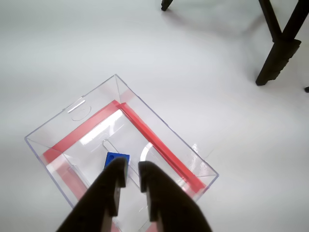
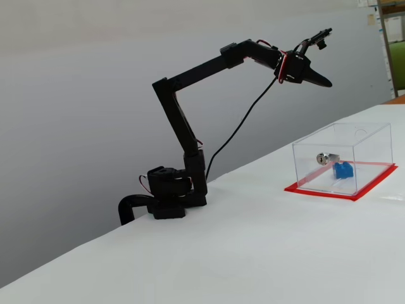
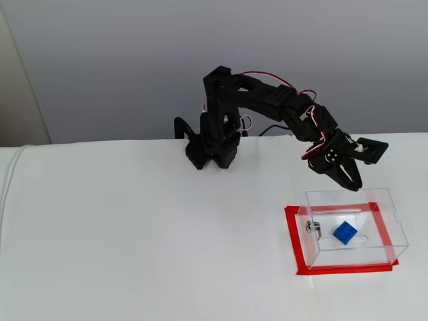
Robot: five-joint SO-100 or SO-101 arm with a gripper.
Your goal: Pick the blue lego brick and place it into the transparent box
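Observation:
The blue lego brick lies on the floor of the transparent box, partly hidden by my fingertips in the wrist view. It shows inside the box in both fixed views. The box has clear walls and a red base rim. My gripper hangs in the air above the box, apart from it. Its jaws stand almost together with only a narrow slit, and hold nothing.
A small silver metal lock is fixed in the box's wall near the brick. Dark stand legs are on the white table at the top right of the wrist view. The arm's base stands behind the box.

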